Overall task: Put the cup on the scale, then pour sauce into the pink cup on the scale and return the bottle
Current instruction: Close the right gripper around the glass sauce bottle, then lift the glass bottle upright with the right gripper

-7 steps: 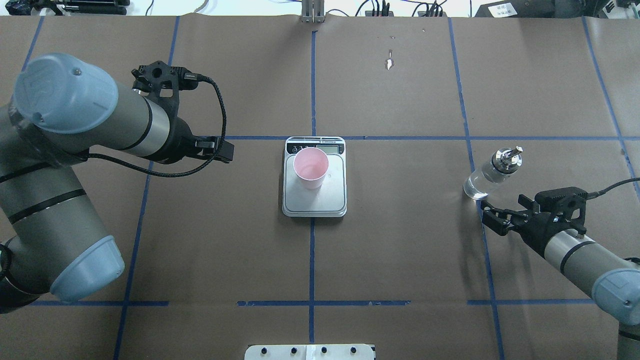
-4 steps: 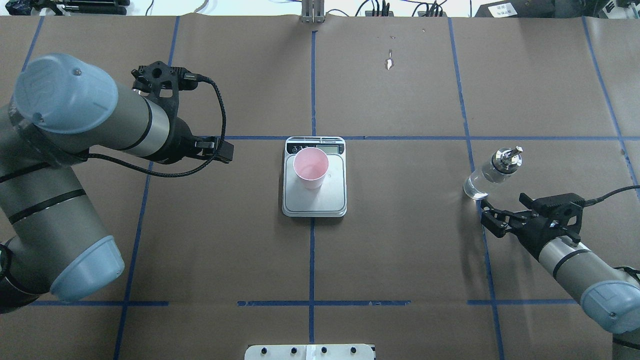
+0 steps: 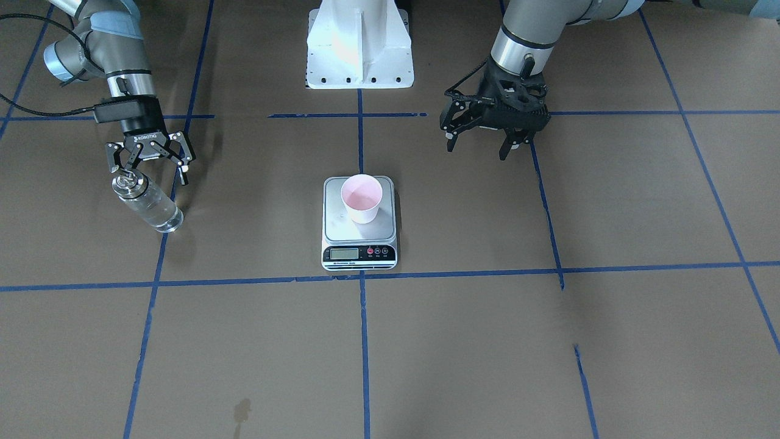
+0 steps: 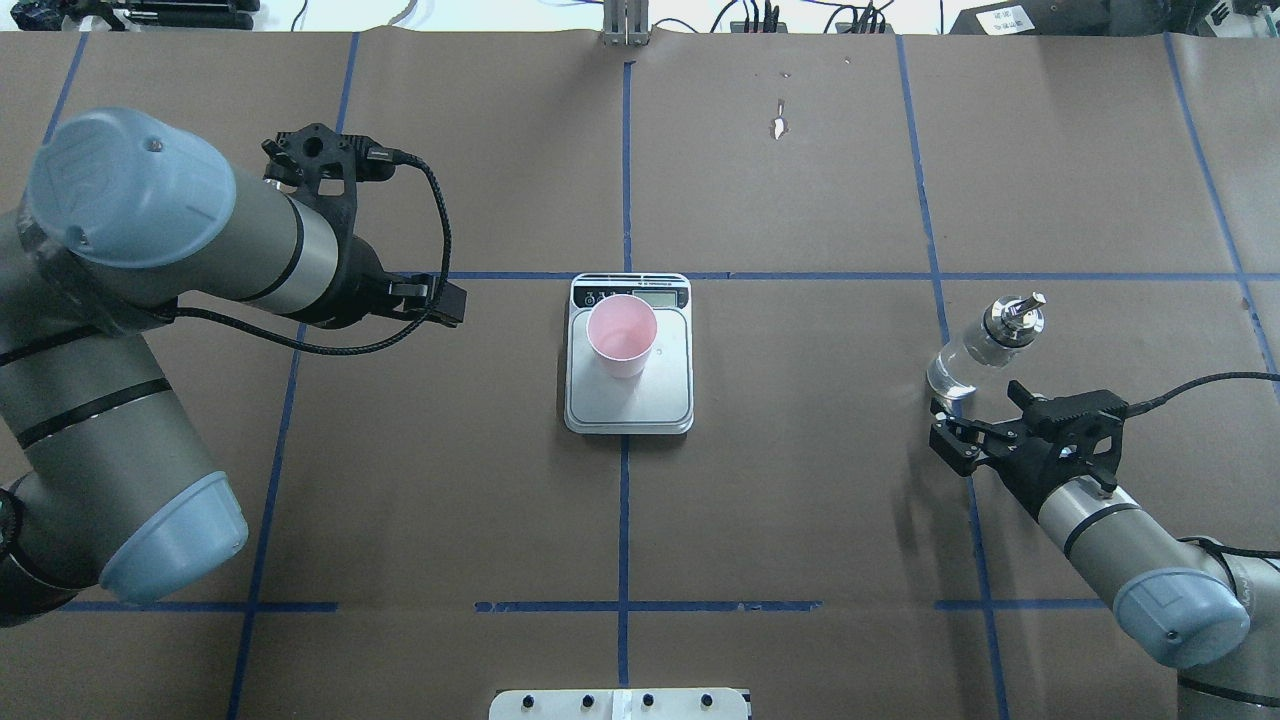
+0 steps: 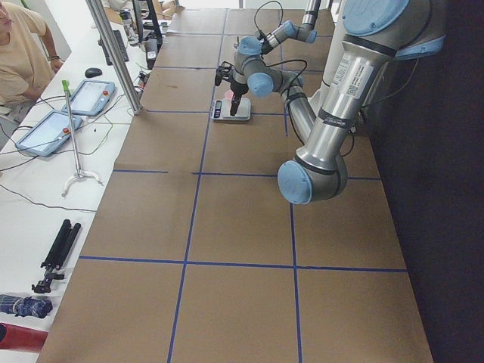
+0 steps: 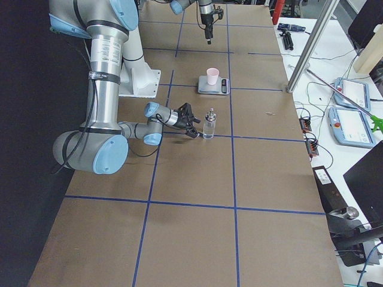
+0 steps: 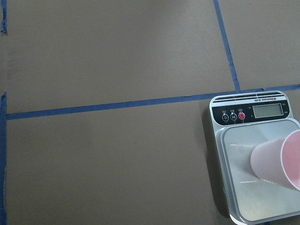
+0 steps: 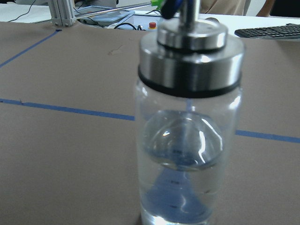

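Observation:
The pink cup (image 4: 621,335) stands upright on the far part of the scale (image 4: 630,405), near its display; both also show in the front view, cup (image 3: 362,198) and scale (image 3: 336,222). The clear bottle (image 4: 985,345) with a silver pourer cap stands on the table at the right, about half full of clear liquid (image 8: 187,154). My right gripper (image 4: 948,437) is open, low, just short of the bottle's base, and fills its wrist view with the bottle. My left gripper (image 3: 477,150) is open and empty, pointing down, left of the scale.
The white robot base plate (image 3: 359,49) sits at the table's near middle edge. Blue tape lines cross the brown paper. A metal post (image 4: 625,25) stands at the far edge. Tablets and cables lie on the operators' side table (image 6: 353,113).
My right gripper has shifted a little left and lower, still open, close in front of the bottle. The left arm, cup, scale and bottle have not moved.

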